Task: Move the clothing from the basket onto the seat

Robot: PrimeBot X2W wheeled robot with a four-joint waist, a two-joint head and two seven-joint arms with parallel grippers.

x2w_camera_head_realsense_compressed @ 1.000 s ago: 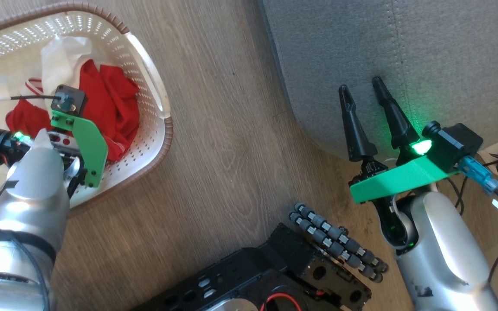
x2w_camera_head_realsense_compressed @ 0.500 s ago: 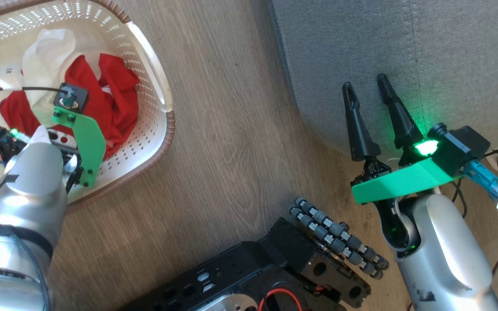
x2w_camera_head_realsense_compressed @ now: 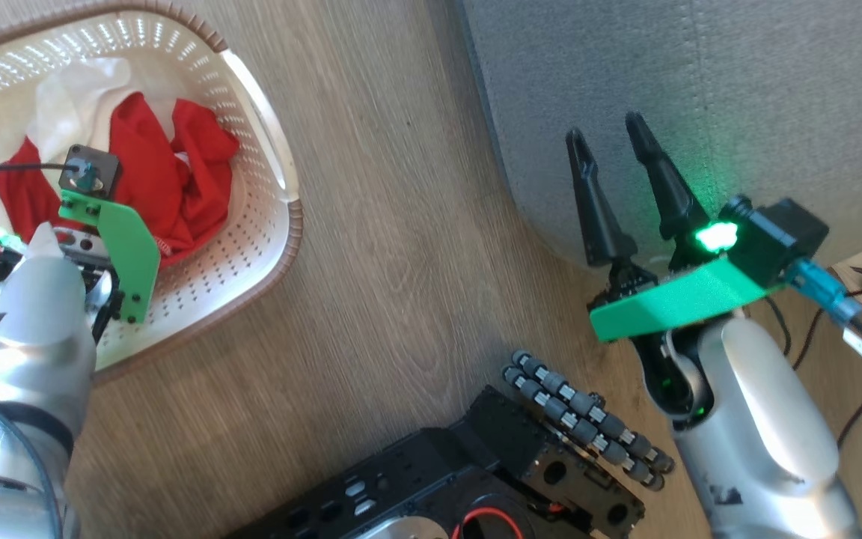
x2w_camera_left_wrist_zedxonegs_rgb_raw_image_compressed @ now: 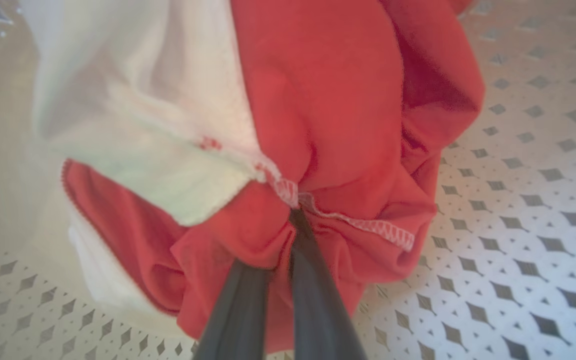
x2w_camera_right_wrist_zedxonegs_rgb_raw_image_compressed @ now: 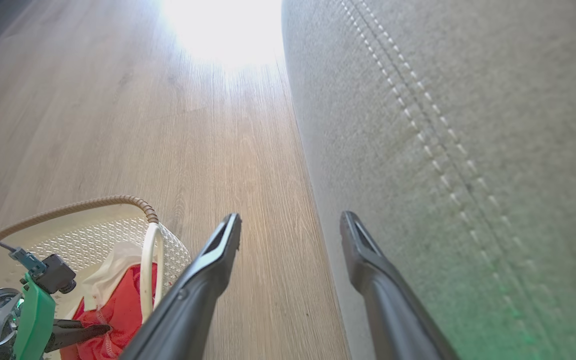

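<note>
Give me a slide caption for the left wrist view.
Left hand shut on red-and-white clothing inside the perforated basket.

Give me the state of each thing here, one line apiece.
basket, upright on the floor, holding the clothing
clothing, bunched, pinched by the left gripper
left gripper, shut on the clothing, inside the basket
right gripper, open, empty, above the seat's edge
seat, no clothing on the part in view

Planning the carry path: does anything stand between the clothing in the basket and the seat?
The left tool pinches the clothing inside the basket. Its wall rises on the way to the seat; past it lies wood floor. The right tool hovers open over the seat's corner.
</note>
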